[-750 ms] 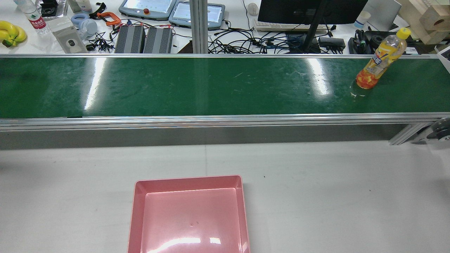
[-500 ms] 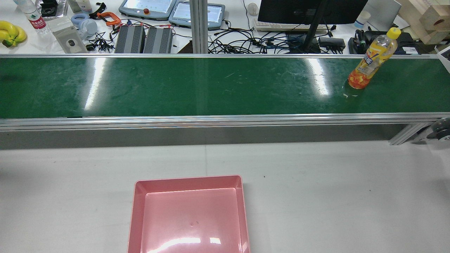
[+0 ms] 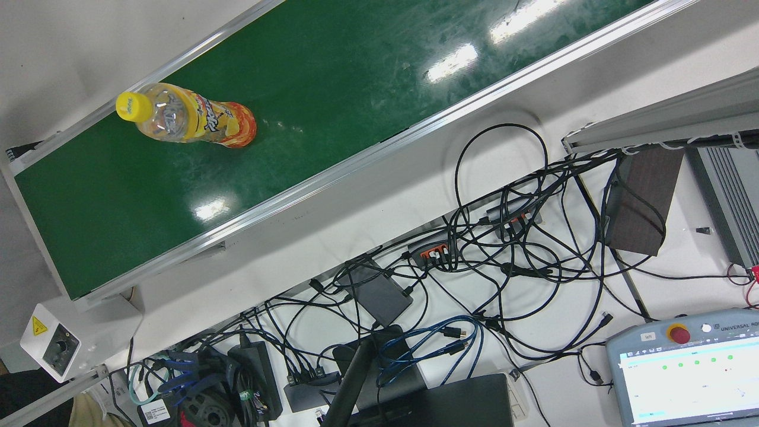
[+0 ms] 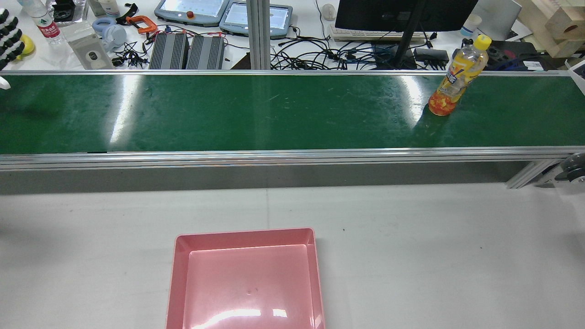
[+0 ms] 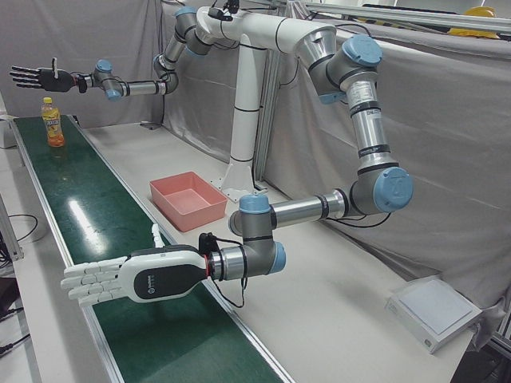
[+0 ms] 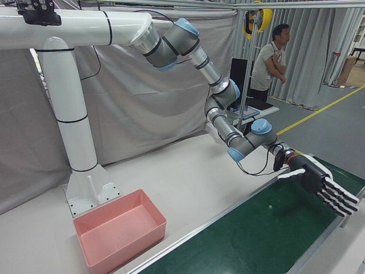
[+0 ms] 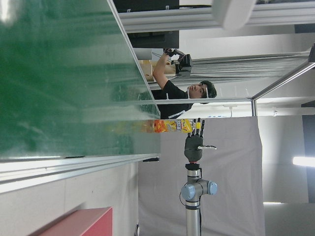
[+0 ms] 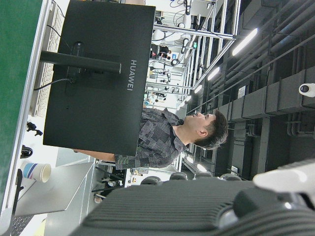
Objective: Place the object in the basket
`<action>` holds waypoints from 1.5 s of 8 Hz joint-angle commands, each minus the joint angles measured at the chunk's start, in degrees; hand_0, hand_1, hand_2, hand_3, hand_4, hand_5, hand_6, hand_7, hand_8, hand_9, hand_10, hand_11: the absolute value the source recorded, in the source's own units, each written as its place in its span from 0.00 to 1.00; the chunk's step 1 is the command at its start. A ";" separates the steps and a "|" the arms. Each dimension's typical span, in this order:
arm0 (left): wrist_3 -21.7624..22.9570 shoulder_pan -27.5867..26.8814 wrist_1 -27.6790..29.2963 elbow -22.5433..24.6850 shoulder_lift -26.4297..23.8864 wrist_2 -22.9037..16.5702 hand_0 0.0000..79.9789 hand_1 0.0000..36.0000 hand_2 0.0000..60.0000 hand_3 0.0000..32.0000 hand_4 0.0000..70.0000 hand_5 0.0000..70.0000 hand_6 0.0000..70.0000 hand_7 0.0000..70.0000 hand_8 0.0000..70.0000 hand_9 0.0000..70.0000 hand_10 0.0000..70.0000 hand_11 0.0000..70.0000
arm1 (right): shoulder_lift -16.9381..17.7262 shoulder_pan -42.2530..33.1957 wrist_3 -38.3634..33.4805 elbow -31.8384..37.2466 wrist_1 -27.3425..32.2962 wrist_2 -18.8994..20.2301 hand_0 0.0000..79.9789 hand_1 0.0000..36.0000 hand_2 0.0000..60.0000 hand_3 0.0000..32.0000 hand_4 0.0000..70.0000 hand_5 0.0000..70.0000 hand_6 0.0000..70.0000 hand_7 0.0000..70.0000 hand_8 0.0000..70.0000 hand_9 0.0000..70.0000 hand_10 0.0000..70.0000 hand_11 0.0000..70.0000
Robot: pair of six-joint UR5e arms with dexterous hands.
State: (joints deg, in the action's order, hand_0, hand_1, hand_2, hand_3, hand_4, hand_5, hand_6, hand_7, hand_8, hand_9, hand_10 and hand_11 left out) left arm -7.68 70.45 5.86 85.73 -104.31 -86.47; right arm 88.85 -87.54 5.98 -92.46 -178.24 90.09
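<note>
Reading "HUAWEI": black monitor (image 8: 98,73).

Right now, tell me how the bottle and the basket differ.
The bottle is yellow and orange, tall and upright; the basket is pink, low and wide. The bottle stands on the green belt, while the basket sits on the white table. Neither hand touches either one.

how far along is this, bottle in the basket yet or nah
Not yet, nothing looks done. The pink basket is empty. The juice bottle stands upright on the green conveyor belt, untouched. Both hands are open and hold nothing: the left hand is over the near end of the belt in the left-front view, the right hand is above the bottle's end. Grasping, carrying and placing all remain.
</note>
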 commanded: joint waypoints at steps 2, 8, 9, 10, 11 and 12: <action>0.39 -3.04 0.90 -0.22 -0.28 -0.28 1.00 0.46 0.00 0.00 0.00 0.21 0.00 0.00 0.00 0.00 0.00 0.00 | 0.00 0.00 0.00 0.00 0.00 0.00 0.00 0.00 0.00 0.00 0.00 0.00 0.00 0.00 0.00 0.00 0.00 0.00; 3.73 -1.99 2.84 0.84 -0.10 0.25 0.74 0.30 0.00 0.00 0.00 0.10 0.00 0.00 0.00 0.00 0.00 0.00 | 0.00 0.00 0.09 0.00 0.00 0.00 0.00 0.00 0.00 0.00 0.00 0.00 0.00 0.00 0.00 0.00 0.00 0.00; 3.47 -1.73 2.05 1.19 -0.10 0.16 0.75 0.32 0.00 0.00 0.00 0.08 0.00 0.00 0.00 0.00 0.00 0.00 | 0.00 0.00 0.00 0.00 0.00 0.00 0.00 0.00 0.00 0.00 0.00 0.00 0.00 0.00 0.00 0.00 0.00 0.00; 1.38 -1.72 -0.22 1.19 -0.19 0.16 0.76 0.34 0.00 0.00 0.00 0.07 0.00 0.00 0.00 0.00 0.00 0.00 | 0.00 0.00 0.00 0.00 0.00 0.00 0.00 0.00 0.00 0.00 0.00 0.00 0.00 0.00 0.00 0.00 0.00 0.00; 0.75 -1.46 -1.63 1.71 -0.19 0.16 0.78 0.36 0.00 0.01 0.00 0.09 0.00 0.00 0.00 0.00 0.00 0.00 | 0.00 0.00 0.00 0.00 0.00 0.00 0.00 0.00 0.00 0.00 0.00 0.00 0.00 0.00 0.00 0.00 0.00 0.00; 0.83 -1.63 -1.64 1.81 -0.19 0.16 0.78 0.37 0.00 0.00 0.00 0.09 0.00 0.00 0.00 0.00 0.00 0.00 | 0.00 0.00 0.00 0.00 0.00 0.00 0.00 0.00 0.00 0.00 0.00 0.00 0.00 0.00 0.00 0.00 0.00 0.00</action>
State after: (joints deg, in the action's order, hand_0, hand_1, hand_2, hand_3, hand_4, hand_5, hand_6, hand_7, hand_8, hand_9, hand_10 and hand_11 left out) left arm -5.87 68.76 5.94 87.04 -104.47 -86.30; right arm 88.86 -87.54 5.99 -92.46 -178.24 90.09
